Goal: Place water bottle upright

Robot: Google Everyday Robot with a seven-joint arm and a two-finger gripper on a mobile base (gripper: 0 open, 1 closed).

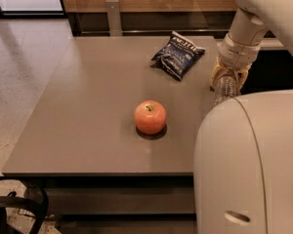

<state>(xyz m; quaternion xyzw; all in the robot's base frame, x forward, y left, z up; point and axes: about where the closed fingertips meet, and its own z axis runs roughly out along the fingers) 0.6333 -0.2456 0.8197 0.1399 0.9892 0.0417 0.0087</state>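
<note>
The water bottle [224,90] is a clear ribbed plastic bottle at the right edge of the grey table [88,111]. It lies on its side in my gripper [228,80], whose yellowish fingers are closed around its upper part. Its cap and label are hidden by the fingers, and its lower end is hidden behind my white arm housing [251,165]. The gripper is to the right of the apple and below the chip bag.
A red-orange apple [150,116] sits near the table's middle front. A dark blue chip bag [178,55] lies at the back right. My white arm housing fills the lower right. A wooden wall and a metal post [113,16] stand behind the table.
</note>
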